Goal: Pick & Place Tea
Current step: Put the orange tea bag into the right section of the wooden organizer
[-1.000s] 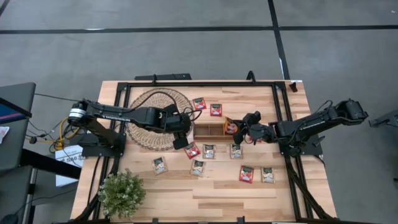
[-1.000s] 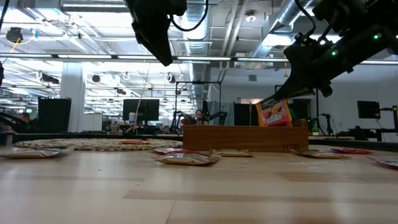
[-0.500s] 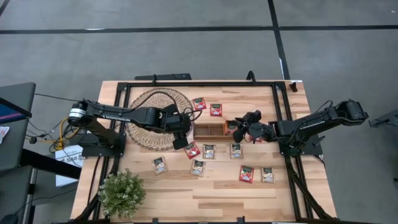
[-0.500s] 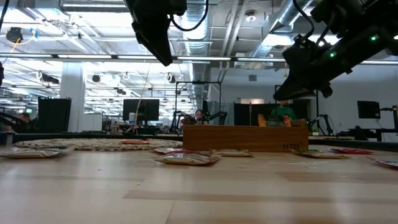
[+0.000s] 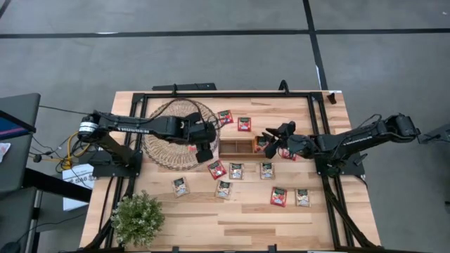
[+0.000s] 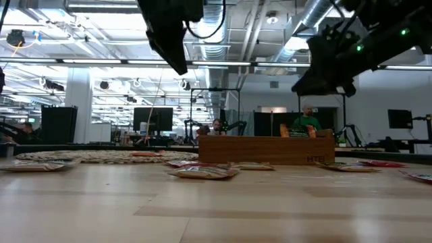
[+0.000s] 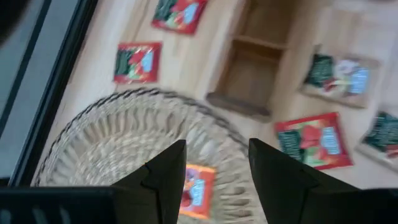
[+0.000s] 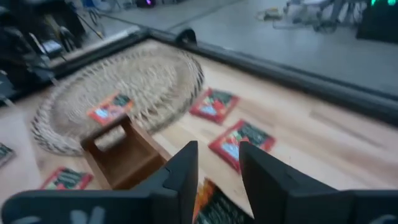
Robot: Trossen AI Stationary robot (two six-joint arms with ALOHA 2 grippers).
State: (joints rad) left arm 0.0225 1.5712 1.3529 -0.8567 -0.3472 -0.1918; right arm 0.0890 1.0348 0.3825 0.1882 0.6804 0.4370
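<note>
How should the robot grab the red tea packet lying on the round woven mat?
From straight above, pinching two opposite edges of the red-orange square paper sachet: it lies flat on the round woven mat, below the open left gripper.

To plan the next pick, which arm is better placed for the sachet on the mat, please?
Left, probably: the left end effector hangs open over that sachet on the mat; the right end effector is at the tray.

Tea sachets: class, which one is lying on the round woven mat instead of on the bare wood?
The red-orange sachet between the left gripper's open fingers. It alone rests on the woven mat; the others lie on the table or in the tray.
</note>
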